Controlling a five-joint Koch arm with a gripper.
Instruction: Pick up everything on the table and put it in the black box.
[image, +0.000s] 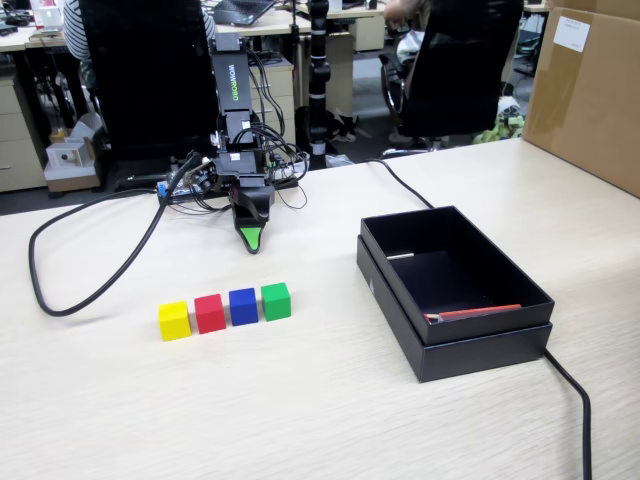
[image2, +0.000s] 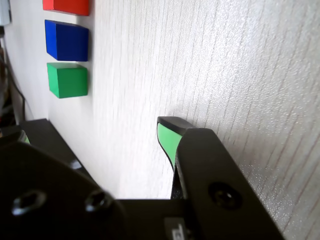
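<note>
Four cubes (image: 224, 309), one black box (image: 470, 340), one brown carton (image: 590, 95).

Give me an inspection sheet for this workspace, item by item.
Surface: pale wood-grain table, no spills seen.
Job's things: yellow cube, red cube, blue cube and green cube in a row on the table; black box to their right in the fixed view holds no cube, only a red strip and a small white piece.
Clutter: nothing seen.
End effector: end effector tip down behind the row, holding nothing; open or shut cannot be told.
Cables: black cable loops left; another black cable passes the box.
Surroundings: brown carton, office chairs.
</note>
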